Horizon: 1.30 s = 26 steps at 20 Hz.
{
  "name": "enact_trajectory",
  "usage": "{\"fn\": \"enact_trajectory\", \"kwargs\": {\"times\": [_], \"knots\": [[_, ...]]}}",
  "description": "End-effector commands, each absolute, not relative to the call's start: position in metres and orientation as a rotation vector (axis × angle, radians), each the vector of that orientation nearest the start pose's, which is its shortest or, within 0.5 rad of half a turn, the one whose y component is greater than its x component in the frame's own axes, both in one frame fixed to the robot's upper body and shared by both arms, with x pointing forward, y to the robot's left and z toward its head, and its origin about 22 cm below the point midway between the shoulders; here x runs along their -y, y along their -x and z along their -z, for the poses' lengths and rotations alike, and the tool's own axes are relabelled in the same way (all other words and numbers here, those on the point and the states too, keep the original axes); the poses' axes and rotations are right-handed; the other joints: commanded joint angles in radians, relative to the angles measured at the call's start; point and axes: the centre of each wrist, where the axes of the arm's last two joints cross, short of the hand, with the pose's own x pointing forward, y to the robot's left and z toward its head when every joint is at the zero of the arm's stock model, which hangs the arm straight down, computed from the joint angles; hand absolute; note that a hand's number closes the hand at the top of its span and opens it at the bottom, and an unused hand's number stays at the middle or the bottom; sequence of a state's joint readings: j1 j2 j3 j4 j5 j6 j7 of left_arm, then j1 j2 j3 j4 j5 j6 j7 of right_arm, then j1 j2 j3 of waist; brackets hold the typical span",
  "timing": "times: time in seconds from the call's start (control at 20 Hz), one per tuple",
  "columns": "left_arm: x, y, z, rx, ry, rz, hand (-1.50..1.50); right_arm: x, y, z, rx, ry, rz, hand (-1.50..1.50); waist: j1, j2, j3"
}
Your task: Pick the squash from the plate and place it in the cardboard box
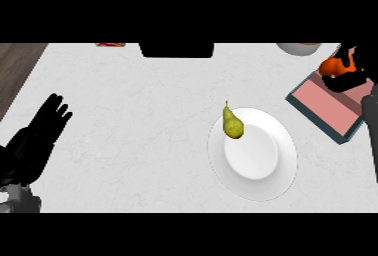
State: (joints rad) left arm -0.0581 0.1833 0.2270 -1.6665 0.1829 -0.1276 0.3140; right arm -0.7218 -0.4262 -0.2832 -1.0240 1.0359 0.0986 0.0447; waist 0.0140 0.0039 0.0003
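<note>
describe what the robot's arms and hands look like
The left hand is matte black with slim fingers, on a dark forearm that turns grey near the lower edge. The right hand is also black, and its forearm is dark too. No cables or markings show.

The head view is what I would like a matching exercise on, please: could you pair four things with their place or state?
Things:
1. squash
2. pear
3. left hand
4. cardboard box

Places or states:
A. open, resting at the view's left edge
B. lying on the white plate's upper left rim
C. held in the right hand, above the box
D. on the counter, to the right of the plate

Pairs: 1-C, 2-B, 3-A, 4-D
</note>
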Motion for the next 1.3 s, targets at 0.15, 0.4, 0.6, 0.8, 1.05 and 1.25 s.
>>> {"fn": "enact_trajectory", "kwargs": {"times": [0.15, 0.4, 0.6, 0.8, 1.05, 1.25], "knots": [[-0.307, -0.252, -0.059, 1.449, -0.036, -0.03, 0.0, 0.354, -0.401, -0.102, 1.096, 1.036, -0.777, -1.5, 0.002, 0.001, 0.0], [-0.299, -0.262, -0.064, 1.459, -0.043, -0.038, 0.0, 0.383, -0.394, -0.082, 1.267, 0.975, -0.769, -1.5, 0.002, 0.003, 0.001], [-0.32, -0.237, -0.046, 1.447, -0.035, -0.035, 0.0, 0.379, -0.395, -0.094, 1.444, 0.935, -0.571, -1.5, -0.002, -0.002, 0.001], [-0.307, -0.248, -0.048, 1.441, -0.08, -0.042, 0.0, 0.382, -0.395, -0.1, 1.559, 0.855, -0.234, -1.5, -0.014, -0.002, 0.001], [-0.318, -0.236, -0.049, 1.445, -0.056, -0.035, 0.0, 0.433, -0.376, -0.125, 1.61, 0.796, -0.053, -1.5, -0.011, -0.005, 0.0], [-0.311, -0.249, -0.039, 1.45, -0.072, -0.047, 0.0, 0.474, -0.354, -0.131, 1.589, 0.783, -0.004, -1.5, -0.013, -0.002, 0.0]]}}
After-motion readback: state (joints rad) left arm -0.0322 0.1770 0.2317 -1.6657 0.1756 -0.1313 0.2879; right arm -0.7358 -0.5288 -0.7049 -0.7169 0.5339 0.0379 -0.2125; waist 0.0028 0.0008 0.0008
